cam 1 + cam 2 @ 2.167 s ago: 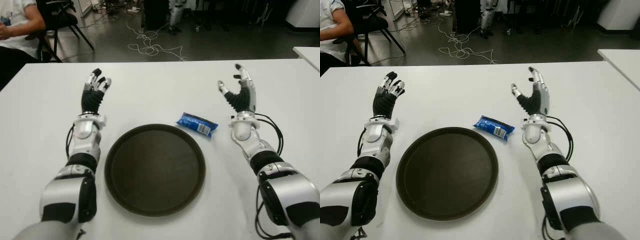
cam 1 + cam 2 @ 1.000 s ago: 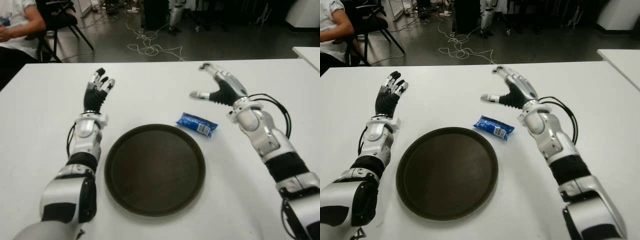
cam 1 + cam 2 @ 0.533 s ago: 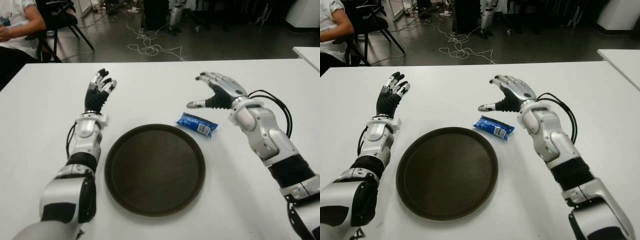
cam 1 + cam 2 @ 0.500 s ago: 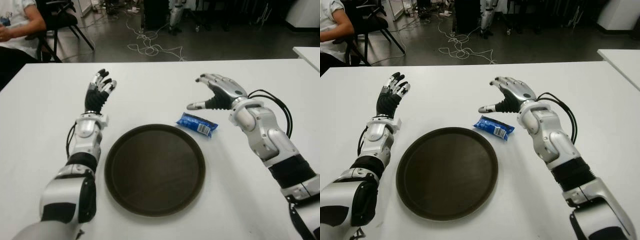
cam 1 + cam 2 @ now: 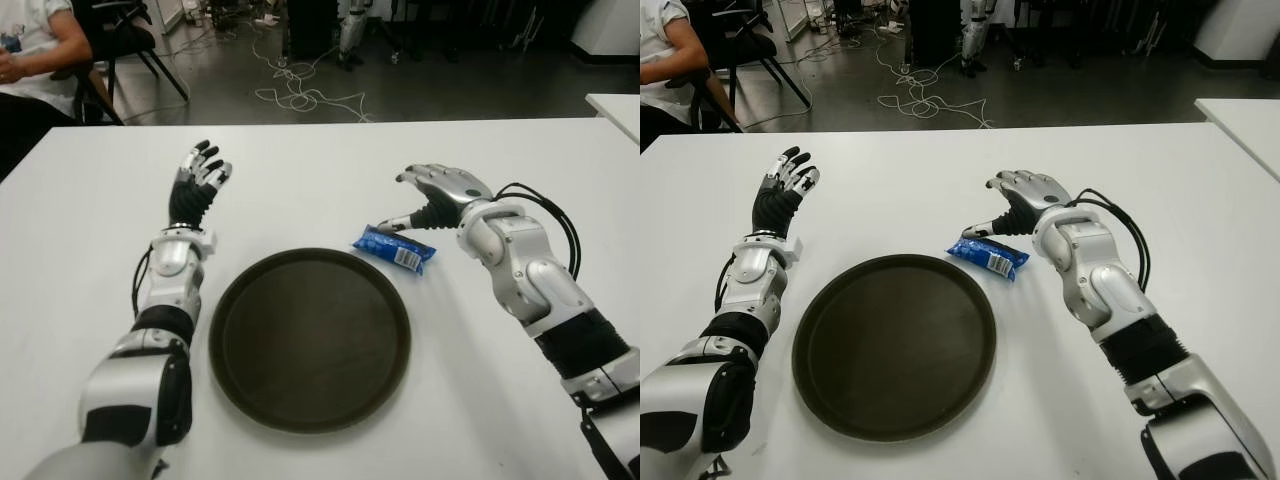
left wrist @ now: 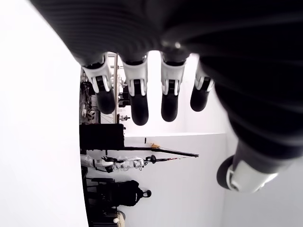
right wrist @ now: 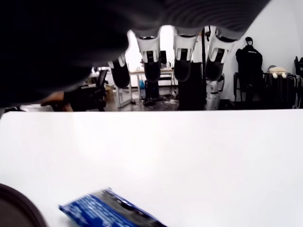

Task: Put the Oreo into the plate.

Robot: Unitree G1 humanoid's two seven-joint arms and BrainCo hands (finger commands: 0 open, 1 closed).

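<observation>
A blue Oreo packet (image 5: 395, 249) lies on the white table just past the right rim of the round dark plate (image 5: 310, 338). My right hand (image 5: 428, 200) hovers palm down over the packet's far end with fingers spread and holding nothing; its thumb tip reaches down close to the wrapper. In the right wrist view the packet (image 7: 111, 213) shows below the extended fingers (image 7: 182, 61). My left hand (image 5: 196, 178) is open, fingers up, left of the plate.
The white table (image 5: 80, 250) stretches wide on both sides. A seated person (image 5: 35, 50) and a black chair show beyond its far left corner, cables (image 5: 300, 95) lie on the floor behind, and another table's corner (image 5: 615, 105) stands at the right.
My right hand has turned palm down and dropped toward me, from the far right side to just over the Oreo packet. The packet, the plate and my left hand have stayed put.
</observation>
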